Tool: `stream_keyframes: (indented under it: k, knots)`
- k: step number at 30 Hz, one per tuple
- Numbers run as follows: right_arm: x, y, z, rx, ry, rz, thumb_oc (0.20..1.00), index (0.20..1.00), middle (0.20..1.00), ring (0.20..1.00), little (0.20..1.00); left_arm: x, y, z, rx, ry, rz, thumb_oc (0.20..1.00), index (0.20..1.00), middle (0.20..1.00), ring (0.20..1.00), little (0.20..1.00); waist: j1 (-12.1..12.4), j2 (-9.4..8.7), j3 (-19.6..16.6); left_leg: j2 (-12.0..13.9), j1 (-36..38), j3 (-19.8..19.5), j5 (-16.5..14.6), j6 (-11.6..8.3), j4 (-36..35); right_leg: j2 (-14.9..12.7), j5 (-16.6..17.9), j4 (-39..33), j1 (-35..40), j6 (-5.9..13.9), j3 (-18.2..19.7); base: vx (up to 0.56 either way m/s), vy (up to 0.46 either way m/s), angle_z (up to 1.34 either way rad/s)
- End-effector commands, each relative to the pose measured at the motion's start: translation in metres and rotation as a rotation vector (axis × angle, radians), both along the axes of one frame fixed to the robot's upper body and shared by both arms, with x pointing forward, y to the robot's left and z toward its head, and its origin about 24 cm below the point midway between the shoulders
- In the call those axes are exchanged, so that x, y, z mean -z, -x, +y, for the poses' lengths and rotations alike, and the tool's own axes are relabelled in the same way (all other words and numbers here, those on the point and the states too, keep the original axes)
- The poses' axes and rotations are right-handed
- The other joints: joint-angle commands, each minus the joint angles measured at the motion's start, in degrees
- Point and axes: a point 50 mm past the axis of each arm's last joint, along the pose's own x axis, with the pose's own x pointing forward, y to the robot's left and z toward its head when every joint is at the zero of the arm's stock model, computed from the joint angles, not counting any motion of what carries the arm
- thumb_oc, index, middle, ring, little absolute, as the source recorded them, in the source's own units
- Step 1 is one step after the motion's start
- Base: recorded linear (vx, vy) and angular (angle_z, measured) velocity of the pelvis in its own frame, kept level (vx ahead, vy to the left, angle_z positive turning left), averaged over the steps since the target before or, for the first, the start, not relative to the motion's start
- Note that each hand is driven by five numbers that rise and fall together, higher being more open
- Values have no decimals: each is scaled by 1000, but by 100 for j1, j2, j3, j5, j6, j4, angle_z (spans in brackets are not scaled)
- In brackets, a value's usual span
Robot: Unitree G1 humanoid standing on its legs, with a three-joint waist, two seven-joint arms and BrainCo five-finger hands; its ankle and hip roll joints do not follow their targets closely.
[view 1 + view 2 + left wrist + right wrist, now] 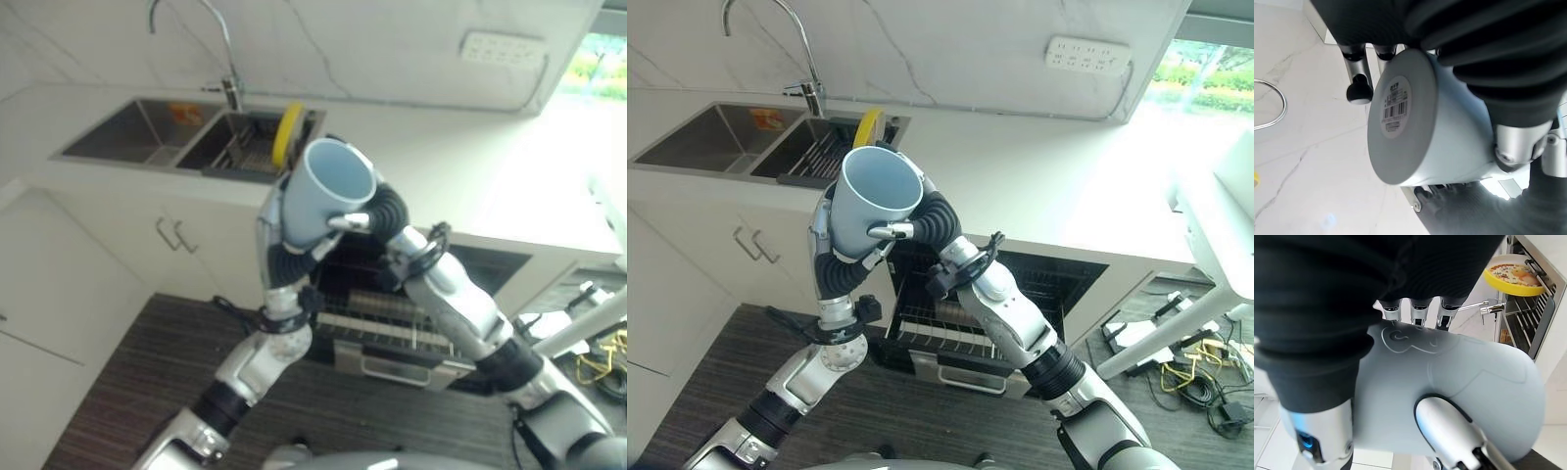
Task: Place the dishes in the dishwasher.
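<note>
Here, pale blue cup [877,201] between both hands, its handle hidden.

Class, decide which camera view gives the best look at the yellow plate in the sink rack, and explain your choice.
The right wrist view: the yellow plate shows its printed face, standing in the sink rack. Both eye views catch it edge-on, a thin yellow arc behind the light blue cup. The left wrist view shows at most a yellow sliver at its edge.
</note>
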Motion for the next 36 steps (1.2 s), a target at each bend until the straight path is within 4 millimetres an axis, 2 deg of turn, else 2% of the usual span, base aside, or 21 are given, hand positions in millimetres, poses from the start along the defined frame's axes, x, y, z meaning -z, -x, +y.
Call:
stream_keyframes:
  k: [1, 9, 10, 11, 20, 29, 30, 31, 32, 36]
  knots:
    - [-47, 13, 23, -137, -145, -137, 1000, 1000, 1000, 1000, 1000, -13, -4, -30, 161, -70, -72, 200, 200, 200, 200, 200, 136, -269, -56, -28, -42, -42, -539, 52, 324, -327, -752, 652, -25, 171, 162, 0, 0, 0]
    - [-43, 13, 34, -173, -130, -106, 1000, 1000, 1000, 1000, 1000, -12, -4, -35, 180, -80, -74, 200, 200, 200, 200, 200, 165, -271, -63, -45, -47, -58, -541, 68, 330, -326, -757, 671, -32, 160, 158, 0, 0, 0]
    - [-44, 14, 35, -181, -113, -132, 294, 294, 294, 294, 294, -11, -4, -35, 188, -87, -73, 200, 200, 200, 200, 200, 171, -275, -59, -48, -57, -62, -539, 71, 336, -326, -755, 676, -38, 159, 157, 0, 0, 0]
    - [-45, 14, 35, -176, -101, -149, 200, 200, 200, 200, 200, -11, -4, -36, 190, -88, -72, 200, 200, 200, 200, 200, 168, -274, -58, -52, -52, -63, -536, 75, 326, -322, -754, 679, -42, 158, 158, 0, 0, 0]
    - [-48, 14, 35, -169, -93, -167, 200, 200, 200, 200, 200, -6, -5, -38, 198, -141, -41, 200, 200, 200, 200, 200, 182, -272, -69, -48, -36, -57, -523, 75, 282, -317, -742, 653, -33, 160, 145, -4, -3, 0]
    - [-52, 12, 34, -126, -133, -182, 200, 200, 200, 200, 200, 11, -14, -37, 161, -295, 93, 200, 200, 200, 200, 200, 155, -194, -85, -25, -37, -25, -482, 60, 251, -317, -751, 643, -33, 151, 140, -7, -4, 0]
    - [-53, 12, 33, -115, -142, -187, 200, 200, 200, 200, 200, 13, -14, -36, 158, -299, 98, 354, 354, 354, 354, 354, 151, -184, -84, -21, -37, -24, -477, 58, 247, -317, -751, 643, -33, 150, 136, 0, 0, 0]
    - [-53, 12, 32, -110, -146, -188, 200, 200, 200, 200, 200, 14, -14, -36, 155, -302, 96, 570, 570, 570, 570, 570, 148, -178, -83, -18, -36, -24, -473, 58, 244, -317, -752, 643, -32, 148, 134, 0, 0, 0]
    - [-54, 11, 31, -93, -159, -184, 200, 200, 200, 200, 200, 15, -15, -35, 151, -306, 102, 1000, 1000, 1000, 1000, 1000, 147, -162, -82, -12, -37, -21, -470, 53, 247, -318, -759, 643, -27, 144, 123, 0, 0, 0]
    - [-55, 6, 21, 23, -251, -162, 200, 200, 200, 200, 200, 18, -13, -32, 143, -288, 112, 1000, 1000, 1000, 1000, 1000, 133, -102, -72, 14, -29, -14, -449, 35, 254, -311, -770, 635, -1, 118, 114, 9, -8, 6]
